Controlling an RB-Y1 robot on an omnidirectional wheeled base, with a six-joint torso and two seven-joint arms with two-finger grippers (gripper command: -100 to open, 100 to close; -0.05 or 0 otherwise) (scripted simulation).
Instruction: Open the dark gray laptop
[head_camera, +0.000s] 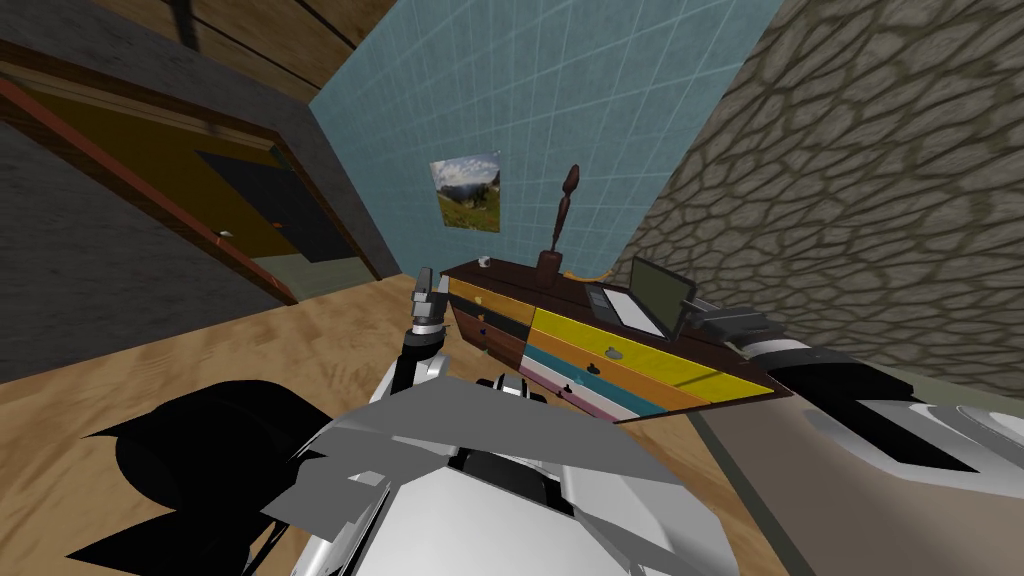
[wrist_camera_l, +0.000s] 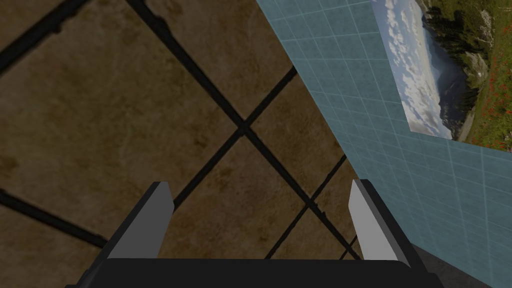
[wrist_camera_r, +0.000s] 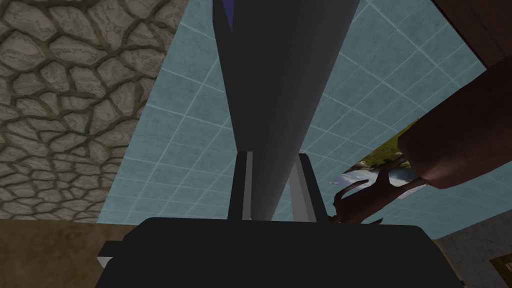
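The dark grey laptop (head_camera: 655, 292) sits on top of a dresser (head_camera: 520, 276) with colourful drawers, near the stone wall. Its lid stands raised above the light keyboard base (head_camera: 628, 307). My right gripper (head_camera: 692, 318) is at the lid's near edge. In the right wrist view the right gripper (wrist_camera_r: 272, 187) is shut on the dark lid (wrist_camera_r: 280, 75), which runs up between the two fingers. My left gripper (head_camera: 428, 285) is held up beside the dresser's left end, and the left wrist view shows the left gripper (wrist_camera_l: 260, 220) open with nothing in it.
A tall brown statuette (head_camera: 560, 225) and a small white cup (head_camera: 484, 262) stand on the dresser behind the laptop. The statuette (wrist_camera_r: 450, 145) looms close beside the right hand. A doorway (head_camera: 270, 225) lies at the left, and the stone wall (head_camera: 860, 200) closes the right.
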